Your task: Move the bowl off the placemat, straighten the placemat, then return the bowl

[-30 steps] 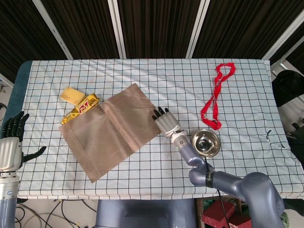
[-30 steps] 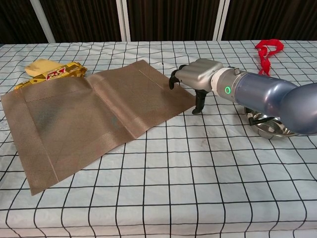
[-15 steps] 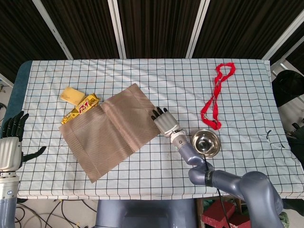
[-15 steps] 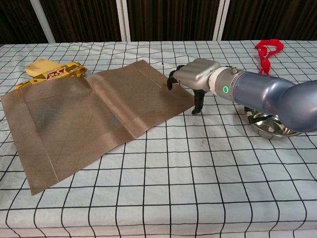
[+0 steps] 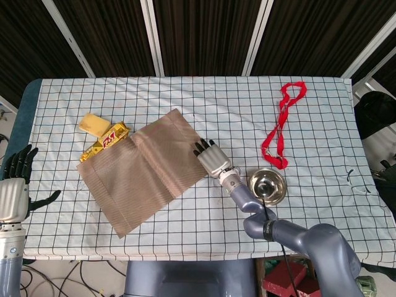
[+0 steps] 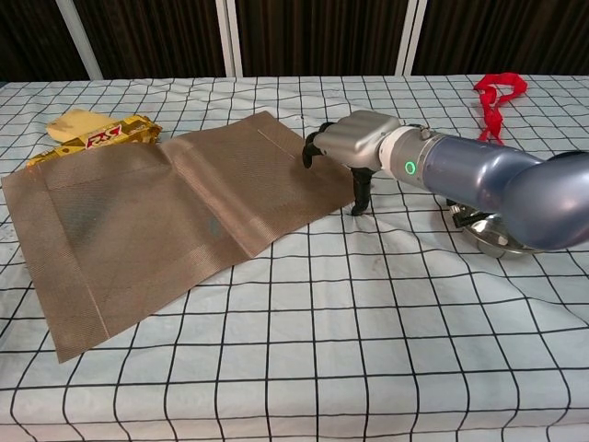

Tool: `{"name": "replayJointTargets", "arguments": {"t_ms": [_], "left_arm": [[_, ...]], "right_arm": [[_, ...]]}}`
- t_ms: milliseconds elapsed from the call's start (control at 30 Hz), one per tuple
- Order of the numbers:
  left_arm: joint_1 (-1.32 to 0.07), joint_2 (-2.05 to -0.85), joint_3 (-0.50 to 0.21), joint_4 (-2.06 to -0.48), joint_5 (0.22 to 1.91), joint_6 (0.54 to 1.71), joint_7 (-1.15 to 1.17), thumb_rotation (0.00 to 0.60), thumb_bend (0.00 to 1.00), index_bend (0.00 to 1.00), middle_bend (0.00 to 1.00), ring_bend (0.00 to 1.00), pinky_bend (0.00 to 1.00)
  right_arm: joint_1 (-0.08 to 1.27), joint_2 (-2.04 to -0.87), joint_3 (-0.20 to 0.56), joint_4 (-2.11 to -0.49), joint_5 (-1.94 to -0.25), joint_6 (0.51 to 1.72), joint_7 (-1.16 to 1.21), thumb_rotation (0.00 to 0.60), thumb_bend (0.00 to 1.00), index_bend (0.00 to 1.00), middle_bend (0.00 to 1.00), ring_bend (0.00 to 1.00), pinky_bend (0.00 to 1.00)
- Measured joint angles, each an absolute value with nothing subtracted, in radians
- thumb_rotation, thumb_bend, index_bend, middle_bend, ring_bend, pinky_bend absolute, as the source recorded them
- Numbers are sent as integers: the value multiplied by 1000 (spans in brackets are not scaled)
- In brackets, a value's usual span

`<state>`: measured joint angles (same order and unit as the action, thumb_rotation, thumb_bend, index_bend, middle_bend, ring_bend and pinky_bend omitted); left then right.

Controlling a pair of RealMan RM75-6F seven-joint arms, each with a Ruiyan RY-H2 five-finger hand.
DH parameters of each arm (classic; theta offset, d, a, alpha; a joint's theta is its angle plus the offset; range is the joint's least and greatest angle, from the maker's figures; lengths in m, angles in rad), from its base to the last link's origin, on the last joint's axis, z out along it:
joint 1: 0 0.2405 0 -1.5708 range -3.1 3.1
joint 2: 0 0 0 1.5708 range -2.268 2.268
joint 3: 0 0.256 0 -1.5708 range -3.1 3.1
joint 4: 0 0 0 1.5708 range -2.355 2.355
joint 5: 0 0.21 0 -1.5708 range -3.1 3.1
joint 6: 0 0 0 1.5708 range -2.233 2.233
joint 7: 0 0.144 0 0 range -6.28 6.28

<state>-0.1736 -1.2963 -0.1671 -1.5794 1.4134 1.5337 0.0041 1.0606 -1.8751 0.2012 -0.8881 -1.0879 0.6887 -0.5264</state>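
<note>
The bowl (image 5: 267, 186) was set off the placemat (image 5: 143, 177), toward the bench's right edge. The right robot hand (image 5: 210, 158), fingers spread and empty, was laid on the placemat's right corner, apparently to straighten it.

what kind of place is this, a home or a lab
Probably a lab or test setup, not a home: a table under a checked cloth, dark panelled walls behind, and loose cables on the floor.

We see a red ribbon (image 5: 281, 124) looped at the far right of the checked tablecloth (image 5: 204, 99). At left, a gold snack wrapper (image 5: 106, 142) touches a yellow sponge (image 5: 93, 124).
</note>
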Motion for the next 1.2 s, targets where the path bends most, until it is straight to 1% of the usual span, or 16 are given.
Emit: {"name": "replayJointTargets", "arguments": {"t_ms": [100,233,300,767,1067,1167,1200], "left_arm": [[-173,-1296,-167,-1580,1413,1534,3,600,22,13,5,0,0],[-173,-1297,-168,-1582,1412,1533,1,600,23,14,5,0,0],[-173,-1297,-167,-1582,1413,1532,1,600,23,14,5,0,0],[-173,-1294,-164,-1588,1414,1527,-2,600,23,14,5,0,0],[-173,-1293,-164,-1590,1413,1526,-5,600,23,18,5,0,0],[-172,-1293,-166,-1591,1412,1526,-8,600,23,20,5,0,0],[-172,-1293,-166,-1591,1411,1526,-9,600,23,20,5,0,0]], "right_arm": [[1059,-1884,197,-873,-1096,686,-508,600,30,218,67,53,186],[1055,-1892,193,-867,-1114,686,-470,600,149,218,67,58,186],[1053,-1893,191,-868,-1127,688,-450,600,179,218,67,58,186],[1035,-1891,176,-897,-1221,725,-321,600,216,218,67,58,186],[1030,-1889,173,-919,-1247,742,-295,600,296,222,80,63,186],[1028,-1895,175,-909,-1250,748,-289,600,305,271,95,76,190],[1027,-1897,176,-907,-1252,752,-286,600,306,309,103,81,192]]}}
